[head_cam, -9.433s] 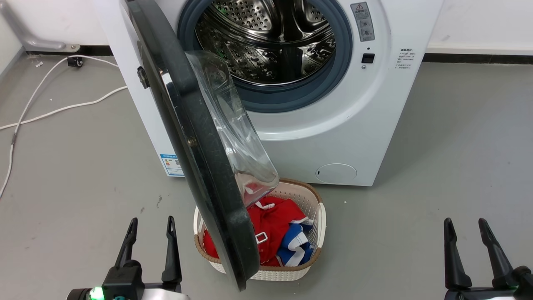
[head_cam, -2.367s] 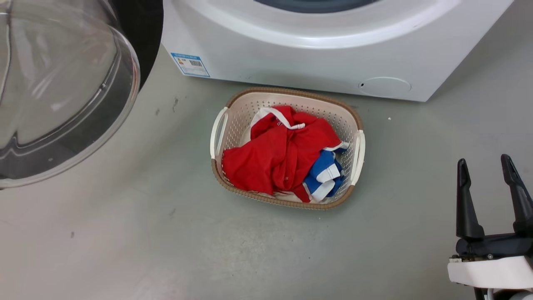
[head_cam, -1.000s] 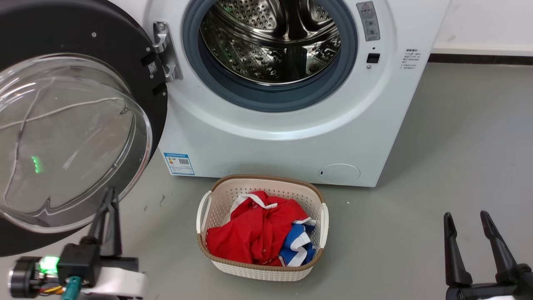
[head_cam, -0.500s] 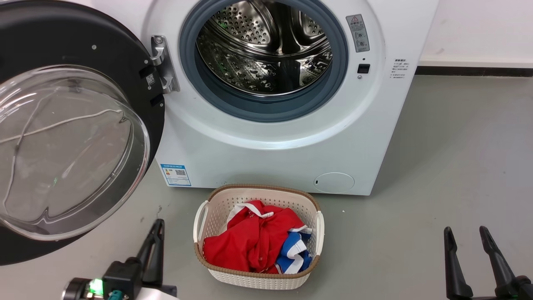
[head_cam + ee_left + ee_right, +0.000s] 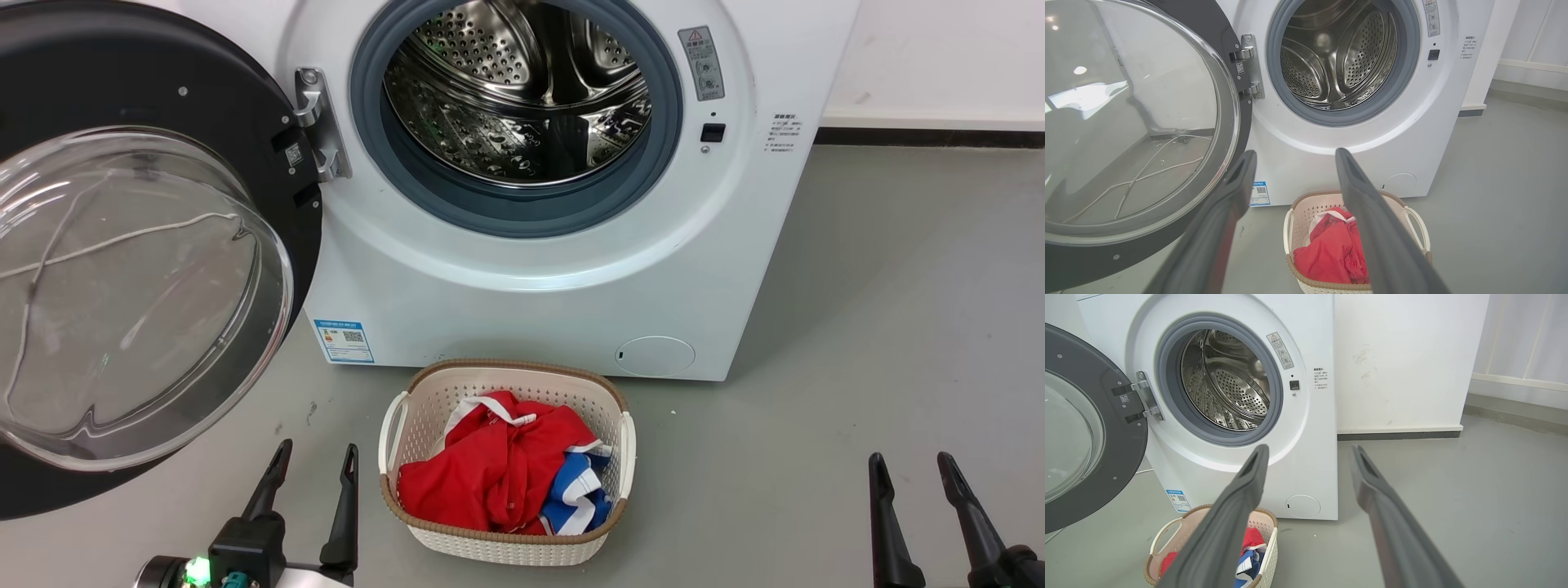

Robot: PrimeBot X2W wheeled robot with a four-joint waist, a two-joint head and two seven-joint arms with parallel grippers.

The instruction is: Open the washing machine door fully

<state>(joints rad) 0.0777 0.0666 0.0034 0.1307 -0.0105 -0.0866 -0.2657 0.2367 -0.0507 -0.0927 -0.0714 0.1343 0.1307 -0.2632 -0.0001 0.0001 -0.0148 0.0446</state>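
Here we hold our left gripper spread and empty, our right gripper likewise. Just right of the left one we see a basket of red clothes. Above and left of that gripper, clear of it, the washing machine door stands swung wide beside the washing machine, drum exposed.

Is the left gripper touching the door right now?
Apart. In the head view, bare floor shows between the open left gripper and the lower rim of the door.
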